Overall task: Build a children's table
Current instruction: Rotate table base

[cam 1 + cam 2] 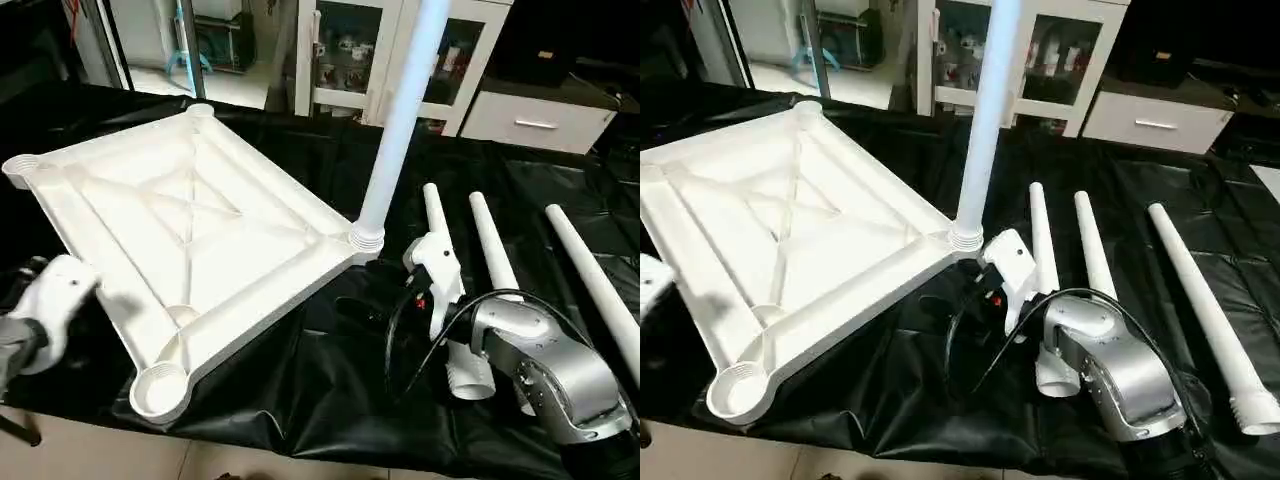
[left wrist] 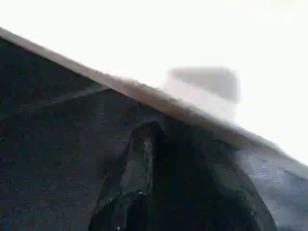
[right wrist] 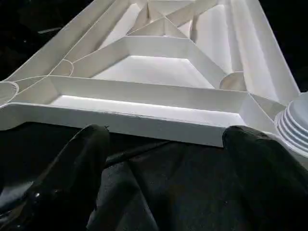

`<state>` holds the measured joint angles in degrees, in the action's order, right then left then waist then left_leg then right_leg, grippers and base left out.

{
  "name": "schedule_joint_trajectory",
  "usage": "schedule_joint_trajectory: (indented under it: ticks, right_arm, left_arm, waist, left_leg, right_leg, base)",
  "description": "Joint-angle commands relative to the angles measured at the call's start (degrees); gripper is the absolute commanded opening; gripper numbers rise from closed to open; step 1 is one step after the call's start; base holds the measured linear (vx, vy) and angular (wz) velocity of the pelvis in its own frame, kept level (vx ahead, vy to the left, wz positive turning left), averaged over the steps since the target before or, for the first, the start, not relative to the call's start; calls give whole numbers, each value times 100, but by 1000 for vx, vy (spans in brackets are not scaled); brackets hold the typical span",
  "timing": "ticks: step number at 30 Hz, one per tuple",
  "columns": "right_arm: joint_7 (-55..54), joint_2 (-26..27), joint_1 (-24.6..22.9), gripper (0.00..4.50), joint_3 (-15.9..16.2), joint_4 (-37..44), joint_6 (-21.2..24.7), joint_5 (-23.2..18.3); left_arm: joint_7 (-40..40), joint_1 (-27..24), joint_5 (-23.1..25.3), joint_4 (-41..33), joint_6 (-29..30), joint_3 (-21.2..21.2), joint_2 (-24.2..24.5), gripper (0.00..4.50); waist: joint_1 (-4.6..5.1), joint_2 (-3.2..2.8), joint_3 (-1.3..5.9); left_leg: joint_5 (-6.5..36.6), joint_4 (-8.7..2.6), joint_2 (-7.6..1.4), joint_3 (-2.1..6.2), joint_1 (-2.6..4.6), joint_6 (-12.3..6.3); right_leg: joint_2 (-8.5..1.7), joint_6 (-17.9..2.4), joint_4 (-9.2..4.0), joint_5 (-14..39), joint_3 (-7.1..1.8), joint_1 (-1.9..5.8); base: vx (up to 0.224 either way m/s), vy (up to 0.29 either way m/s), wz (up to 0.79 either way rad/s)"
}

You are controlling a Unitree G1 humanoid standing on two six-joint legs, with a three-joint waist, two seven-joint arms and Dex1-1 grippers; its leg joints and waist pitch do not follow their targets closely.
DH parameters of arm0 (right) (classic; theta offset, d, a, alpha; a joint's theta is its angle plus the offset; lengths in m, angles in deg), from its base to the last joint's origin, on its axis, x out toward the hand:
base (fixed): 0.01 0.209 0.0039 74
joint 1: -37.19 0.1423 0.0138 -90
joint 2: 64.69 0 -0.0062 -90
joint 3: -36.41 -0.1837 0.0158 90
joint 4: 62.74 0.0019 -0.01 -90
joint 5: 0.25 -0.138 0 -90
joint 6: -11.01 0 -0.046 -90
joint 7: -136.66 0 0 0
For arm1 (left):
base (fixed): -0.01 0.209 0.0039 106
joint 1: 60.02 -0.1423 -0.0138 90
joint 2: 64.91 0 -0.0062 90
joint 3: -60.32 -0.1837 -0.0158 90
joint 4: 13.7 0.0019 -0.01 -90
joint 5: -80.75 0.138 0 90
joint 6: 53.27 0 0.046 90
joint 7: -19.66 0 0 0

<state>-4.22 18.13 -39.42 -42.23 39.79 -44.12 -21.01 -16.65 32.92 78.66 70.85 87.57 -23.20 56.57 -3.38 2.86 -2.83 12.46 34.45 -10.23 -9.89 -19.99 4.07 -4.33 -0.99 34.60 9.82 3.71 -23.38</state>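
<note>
So top (image 1: pixel 190 240) lies ribs-up on black-draped table (image 1: pixel 940 400) w/ one leg (image 1: pixel 400 120) upright in its corner, three legs (image 1: pixel 1095 250) beside; right gripper (image 3: pixel 163 163) jaws spread nr edge, left gripper (image 1: pixel 45 315) jaws can't tell; next: shift and turn the top.

- The counter (image 1: pixel 330 390) is draped in a wrinkled black sheet (image 1: pixel 890 400) that hangs over its near edge.
- The white tabletop (image 1: pixel 190 240) lies upside down on the sheet's left part, X-ribbed underside up, with round sockets at its corners; its near corner socket (image 1: pixel 160 388) reaches the counter's front edge.
- One white leg (image 1: pixel 400 120) stands upright in the tabletop's right-hand corner socket.
- Three loose white legs lie on the sheet to the right, side by side, narrow ends pointing away: the first leg (image 1: pixel 1042 240), the middle leg (image 1: pixel 1092 245), and the outer leg (image 1: pixel 1200 300).
</note>
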Motion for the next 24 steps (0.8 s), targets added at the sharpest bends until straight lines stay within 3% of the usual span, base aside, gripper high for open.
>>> schedule_joint_trajectory:
  ticks: [1, 4, 6, 7, 8, 9, 10, 11, 13, 16, 18, 21, 24]
  right_arm:
    - [6, -43, 61, 408, -23, 95, 57, -45]
    - [13, -41, 69, 408, -22, 85, 56, -41]
    - [-6, -49, 49, 408, -22, 34, 32, 10]
    - [-23, -54, 37, 408, -27, 17, 32, 34]
    - [-40, -61, 23, 408, -31, 3, 33, 58]
    - [-71, -79, 2, 408, -32, -20, 36, 98]
    - [-100, -93, -11, 408, -27, -34, 39, 132]
    - [-132, -107, -22, 408, -21, -44, 39, 165]
    - [-198, -102, -67, 408, -69, -24, 54, 181]
    - [-279, -96, -145, 408, -176, 82, 103, 149]
    - [-347, -81, -184, 408, -235, 125, 122, 139]
    - [-481, -35, -225, 408, -357, 157, 137, 145]
    - [-548, -31, -233, 408, -409, 149, 122, 163]
  left_arm:
    - [-49, 61, -15, -86, 8, -14, -3, 123]
    - [-97, 114, -73, -151, 24, -91, -72, 123]
    - [-356, 454, -345, -469, 71, -629, -505, 123]
    - [-449, 582, -412, -543, 59, -839, -655, 123]
    - [-501, 666, -447, -569, 51, -987, -747, 123]
    - [-531, 721, -432, -532, 12, -1114, -808, 123]
    - [-541, 751, -418, -508, -16, -1186, -848, 123]
    - [-546, 778, -407, -490, -31, -1244, -888, 123]
    - [-531, 866, -405, -450, -62, -1391, -1031, 123]
    - [-525, 1053, -391, -372, -71, -1605, -1297, 123]
    - [-521, 1150, -341, -303, -127, -1690, -1409, 123]
    - [-444, 1327, -338, -148, -238, -1823, -1553, 123]
    - [-437, 1399, -346, -78, -278, -1893, -1610, 123]
  waist:
    - [-4, -133, 289]
    - [-4, -127, 283]
    - [-30, -156, 288]
    - [-89, -171, 282]
    - [-106, -163, 268]
    - [-180, -181, 273]
    - [-186, -197, 280]
    - [-170, -187, 288]
    - [-137, -178, 294]
    - [-120, -217, 302]
    - [-128, -194, 299]
    - [-123, -259, 306]
    - [-111, -245, 312]
  left_leg:
    - [1044, -489, -260, 97, 37, 9]
    - [1094, -489, -260, 97, 40, 4]
    - [1117, -488, -279, 92, 99, 54]
    - [1194, -469, -283, 59, 160, 77]
    - [1243, -481, -286, 52, 160, 89]
    - [1282, -486, -281, 51, 148, 172]
    - [1275, -491, -277, 67, 127, 194]
    - [1242, -505, -268, 88, 62, 225]
    - [1227, -497, -253, 99, 37, 231]
    - [1252, -471, -244, 99, 45, 174]
    - [1189, -464, -246, 93, 42, 139]
    - [1160, -462, -241, 107, 30, 145]
    - [1115, -456, -241, 109, 23, 130]
  right_leg:
    - [-342, -1024, -336, 1114, -300, 251]
    - [-343, -989, -352, 1268, -301, 244]
    - [-345, -1001, -361, 1293, -301, 207]
    - [-333, -1043, -378, 1260, -308, 151]
    - [-330, -1052, -385, 1297, -313, 147]
    - [-332, -1045, -373, 1297, -316, 158]
    - [-334, -1027, -357, 1262, -315, 183]
    - [-334, -969, -342, 1195, -309, 244]
    - [-342, -907, -344, 1209, -311, 272]
    - [-354, -873, -374, 1403, -317, 273]
    - [-349, -878, -386, 1440, -318, 269]
    - [-334, -881, -382, 1373, -302, 283]
    - [-335, -897, -375, 1319, -299, 289]
  base:
    - [0, 0, 0]
    - [0, 0, 0]
    - [0, 0, 0]
    - [0, 0, 0]
    - [0, 0, 0]
    - [0, 0, 0]
    - [0, 0, 0]
    - [0, 0, 0]
    - [0, 0, 0]
    - [0, 0, 0]
    - [0, 0, 0]
    - [0, 0, 0]
    - [0, 0, 0]
